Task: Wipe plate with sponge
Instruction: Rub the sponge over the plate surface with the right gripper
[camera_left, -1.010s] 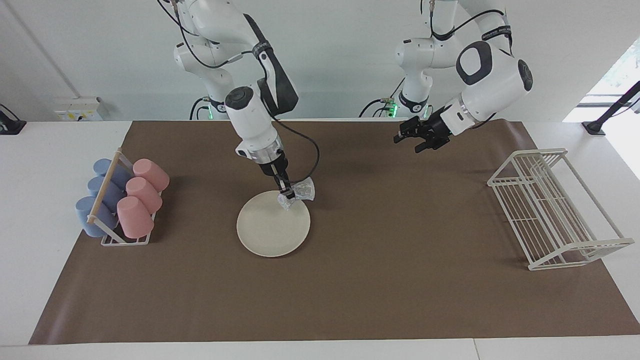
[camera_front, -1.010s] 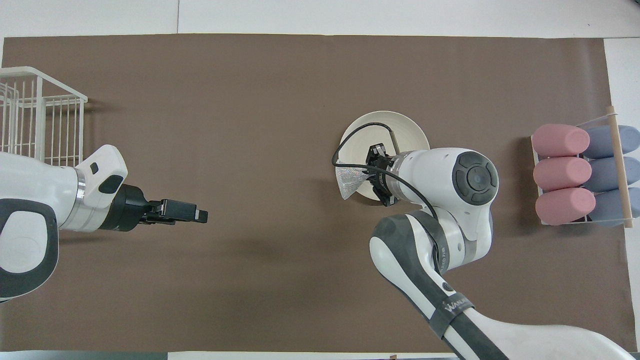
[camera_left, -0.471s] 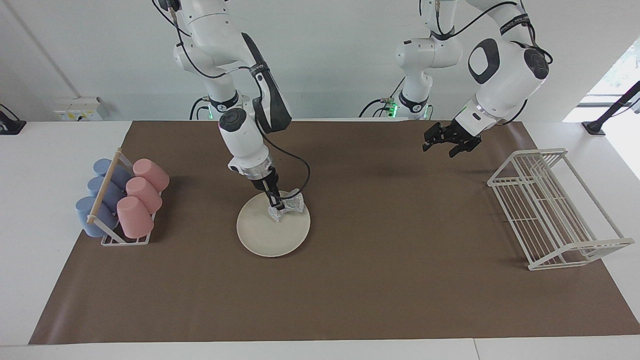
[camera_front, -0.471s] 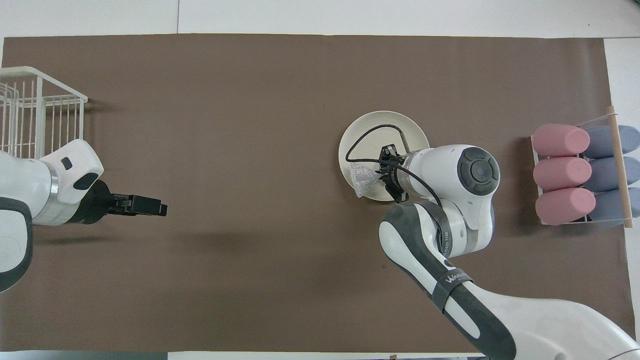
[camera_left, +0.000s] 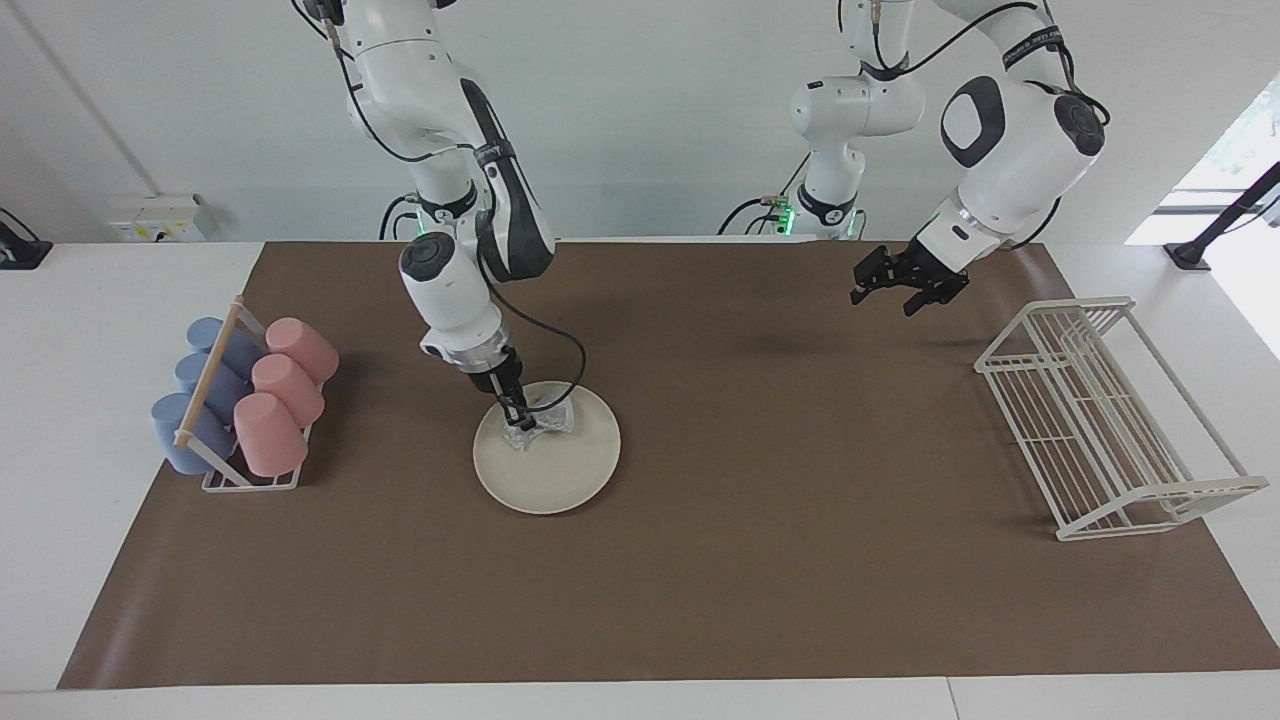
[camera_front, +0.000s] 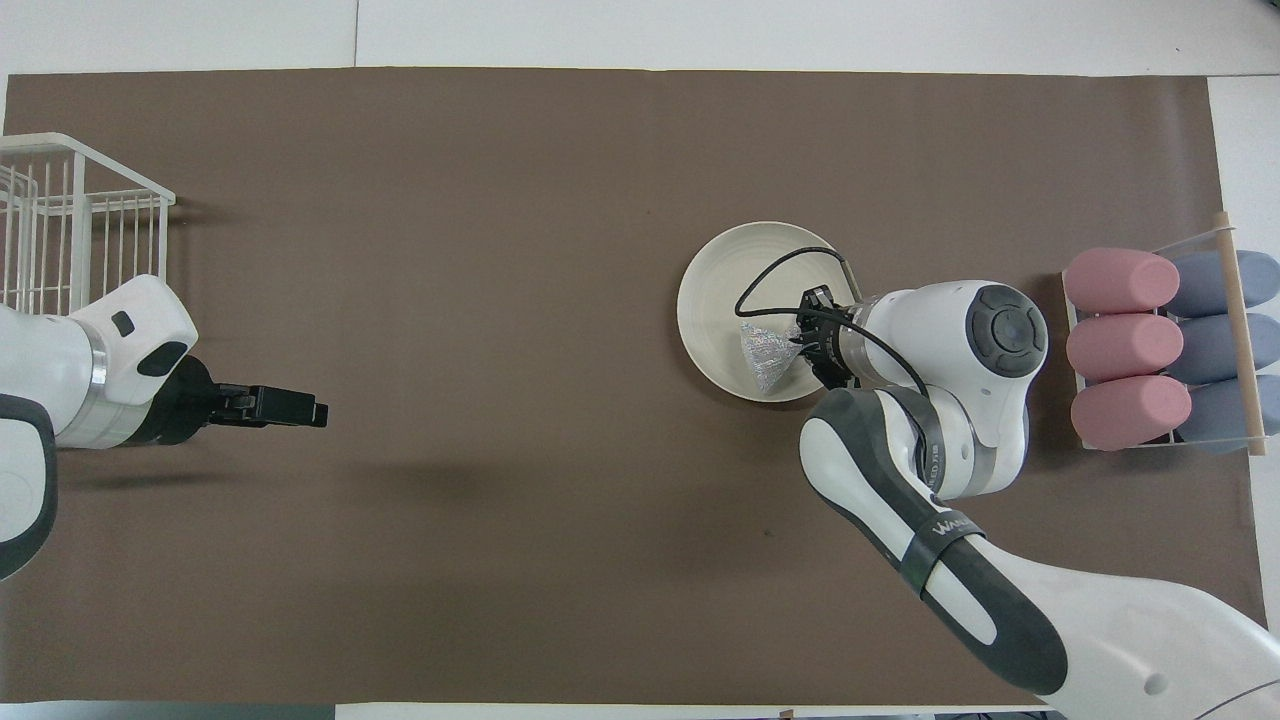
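Note:
The cream-white plate (camera_left: 560, 480) lies flat on the brown mat; it also shows in the overhead view (camera_front: 715, 295). My right gripper (camera_left: 519, 421) is shut on the silvery crinkled sponge (camera_left: 545, 424) and holds it down on the part of the plate nearer to the robots. In the overhead view the right gripper (camera_front: 806, 341) is over the plate's edge toward the right arm's end, with the sponge (camera_front: 765, 357) sticking out from it over the plate. My left gripper (camera_left: 893, 293) is open and empty, raised over the mat beside the wire rack; it also shows in the overhead view (camera_front: 300, 409). The left arm waits.
A stand with pink and blue cups (camera_left: 245, 400) sits at the right arm's end of the mat, also in the overhead view (camera_front: 1160, 350). A white wire rack (camera_left: 1110, 420) stands at the left arm's end, also in the overhead view (camera_front: 70, 225).
My right gripper has dragged the sponge across the plate toward the cup stand and lowered it onto the plate. My left gripper has drawn back toward the wire rack.

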